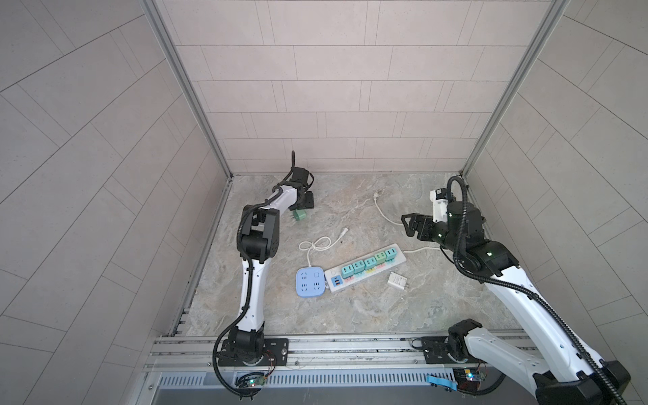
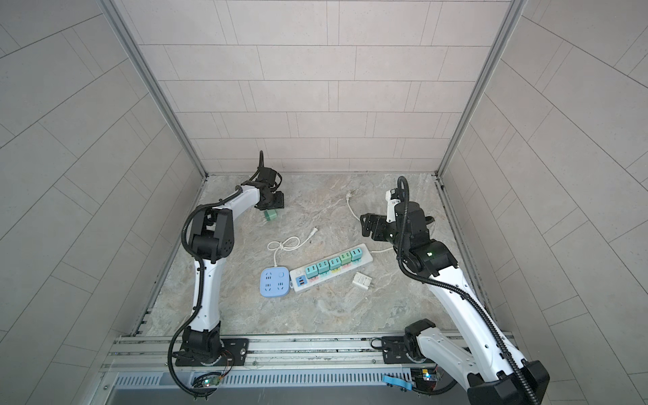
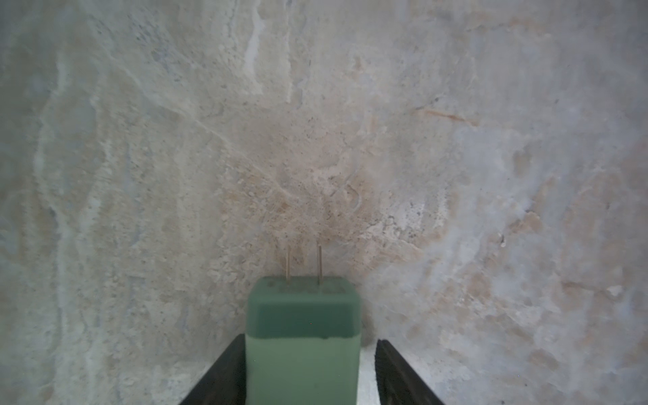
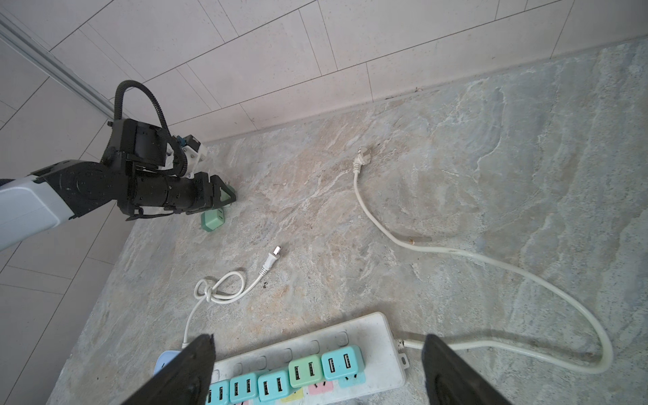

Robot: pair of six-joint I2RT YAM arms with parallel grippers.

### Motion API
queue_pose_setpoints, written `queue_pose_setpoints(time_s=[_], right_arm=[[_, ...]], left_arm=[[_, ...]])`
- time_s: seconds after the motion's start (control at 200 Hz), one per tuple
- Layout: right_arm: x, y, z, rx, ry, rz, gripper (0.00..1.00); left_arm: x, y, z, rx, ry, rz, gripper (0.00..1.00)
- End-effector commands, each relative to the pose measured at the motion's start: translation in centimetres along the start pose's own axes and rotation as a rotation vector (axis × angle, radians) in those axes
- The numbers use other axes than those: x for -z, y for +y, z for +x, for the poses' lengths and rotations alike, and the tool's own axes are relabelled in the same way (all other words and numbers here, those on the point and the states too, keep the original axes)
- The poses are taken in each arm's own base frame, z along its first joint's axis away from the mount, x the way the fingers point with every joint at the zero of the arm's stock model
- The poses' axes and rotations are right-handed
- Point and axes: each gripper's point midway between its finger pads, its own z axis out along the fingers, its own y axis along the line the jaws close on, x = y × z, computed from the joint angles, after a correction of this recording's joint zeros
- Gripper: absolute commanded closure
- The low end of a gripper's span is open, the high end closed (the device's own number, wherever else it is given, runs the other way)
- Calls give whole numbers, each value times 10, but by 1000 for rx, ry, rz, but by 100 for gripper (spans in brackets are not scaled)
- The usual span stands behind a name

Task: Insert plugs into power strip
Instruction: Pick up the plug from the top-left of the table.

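Far left on the worktop [image 1: 350, 315], straddling a loose green plug [image 3: 303, 308] with the left hand [image 3: 310, 340], fingers [image 3: 228, 375] apart, gap on one side. Could easily shove it sideways or pinch it crooked, leaving prongs [image 3: 319, 263] tilted for the strip [image 4: 368, 333], well apart. Holding the right hand [image 4: 317, 338] wide apart, empty.

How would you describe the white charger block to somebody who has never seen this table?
On the marble table, find the long white power strip. The white charger block lies loose beside it, toward the robot's bases. Unlike the coloured plugs in the strip, it is flat and white.
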Motion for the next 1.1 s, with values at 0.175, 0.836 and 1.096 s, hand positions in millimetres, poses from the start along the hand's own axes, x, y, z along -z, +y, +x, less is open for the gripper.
queue_pose_setpoints(time_s=[0.175, 0.836, 1.096], right_arm=[[5, 7, 5, 5, 11, -12, 6], [18, 10, 0, 3, -42, -13, 7], [14, 12, -4, -30, -139, -51, 9]], left_arm=[[-12, 2, -15, 9, -10, -37, 37], [14, -8, -19, 2, -3, -13, 71], [109, -37, -48, 152, -242, 237, 78]])
